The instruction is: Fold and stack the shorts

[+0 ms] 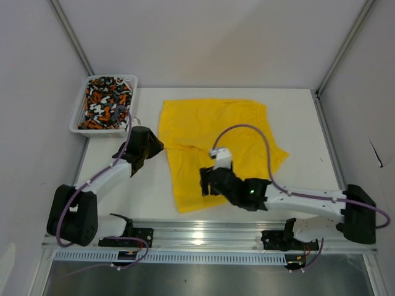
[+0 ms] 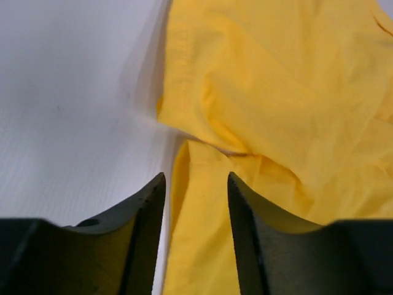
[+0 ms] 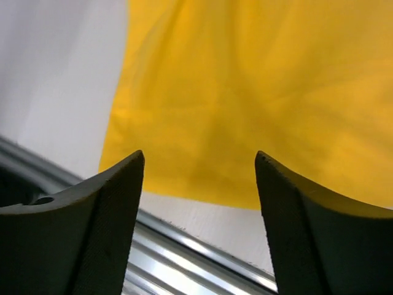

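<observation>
The right gripper (image 3: 199, 155) stood nearest, its two dark, finely ribbed fingers spread wide with nothing between them, hanging over the near hem of the yellow shorts (image 1: 216, 135) and the edge of a brushed metal rail (image 1: 203, 235); the left gripper (image 2: 196, 178) showed a narrower gap, its matte black fingers parted and clamping nothing, poised at the left edge of the same cloth where the fabric bunched into a soft fold; the yellow shorts lay spread nearly flat in the middle of the table (image 1: 302, 123), thin cloth with a stitched hem, creased along a line running from the left gripper toward the centre; the patterned shorts (image 1: 106, 105), blotched in orange, white, black and grey, sat crumpled inside a white plastic basket (image 1: 79, 120) at the far left corner, well apart from the yellow pair; the table was a smooth white board, enclosed by plain pale walls (image 1: 203, 43) with slim metal posts (image 1: 73, 38) in the corners.
</observation>
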